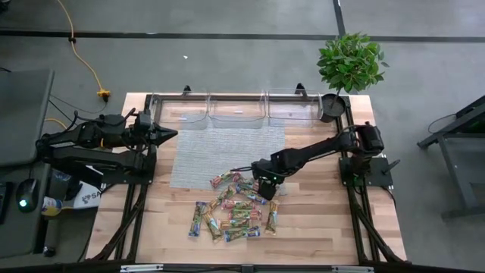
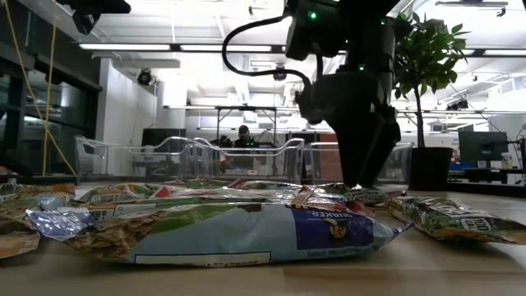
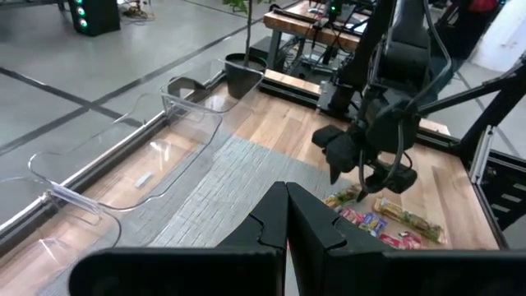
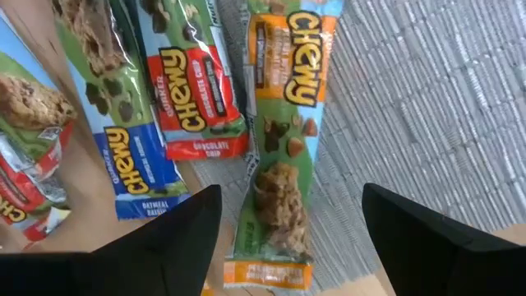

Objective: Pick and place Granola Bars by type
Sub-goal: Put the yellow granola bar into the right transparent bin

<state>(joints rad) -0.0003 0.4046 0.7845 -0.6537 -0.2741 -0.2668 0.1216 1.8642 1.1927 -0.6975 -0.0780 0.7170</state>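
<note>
Granola Bars [image 1: 235, 208] lie in a loose pile on the wood table [image 1: 318, 227], front-centre, a few at the pile's top edge reaching the grey mat [image 1: 220, 148]. An orange-ended Chewy bar [image 4: 283, 140] lies w/ one end on the mat, directly below the right gripper [image 1: 263, 180], between its spread fingers; red and blue bars just beside it. R arm stretches from its base diagonally toward the pile, wrist bent down, fingers pointing at the bars, nearly touching. Left gripper [image 1: 168, 135] hovers by the mat's corner near the clear bins [image 1: 239, 110], well apart from the pile, arm folded, fingers pressed together.
</note>
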